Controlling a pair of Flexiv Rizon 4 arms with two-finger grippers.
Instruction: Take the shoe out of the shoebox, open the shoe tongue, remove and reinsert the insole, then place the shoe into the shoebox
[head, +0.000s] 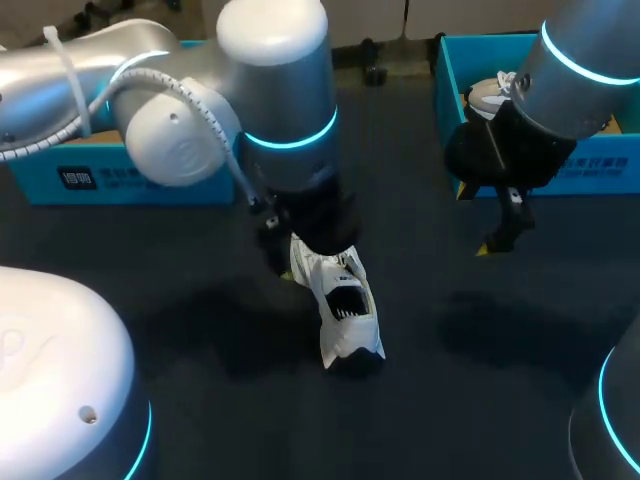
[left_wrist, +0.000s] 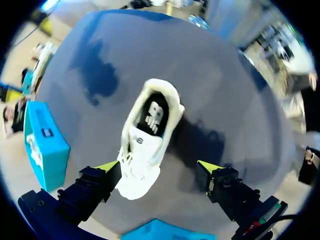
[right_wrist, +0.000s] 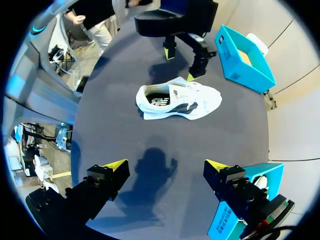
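Both jaws stand apart, empty; the shoe (head: 340, 300), light and soft, looks best pinched at its stiffer heel (head: 352, 350), pointing toward five o'clock.

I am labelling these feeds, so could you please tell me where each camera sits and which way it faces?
Head view: fixed above and behind the robot, looking down on the table and white shoe; both arms show.
Left wrist view: on the left wrist, looking down along the open left tool at the shoe.
Right wrist view: on the right wrist, looking past the open right tool across the table.
Shared: all three show the shoe.
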